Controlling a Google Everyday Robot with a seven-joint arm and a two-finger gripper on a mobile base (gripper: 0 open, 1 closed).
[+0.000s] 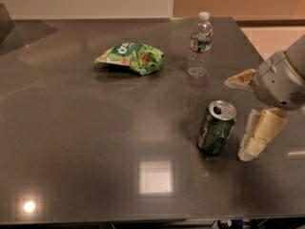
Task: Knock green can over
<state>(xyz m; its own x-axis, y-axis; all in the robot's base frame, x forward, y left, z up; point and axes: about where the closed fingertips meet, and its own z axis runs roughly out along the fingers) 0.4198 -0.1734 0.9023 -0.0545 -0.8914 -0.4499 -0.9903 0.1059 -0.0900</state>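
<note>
The green can [217,127] stands upright on the dark table [86,142], right of centre, its silver top with the open tab hole showing. My gripper [238,119] is at the right edge, just right of the can and apart from it. One cream finger [259,133] points down to the table beside the can; the other finger [239,78] juts out higher and further back. The gripper is open and holds nothing.
A flat light-green snack bag [132,57] lies at the back, left of centre. A clear water bottle with a white cap [199,46] stands upright behind the can. The table's right edge runs just behind my arm [281,80].
</note>
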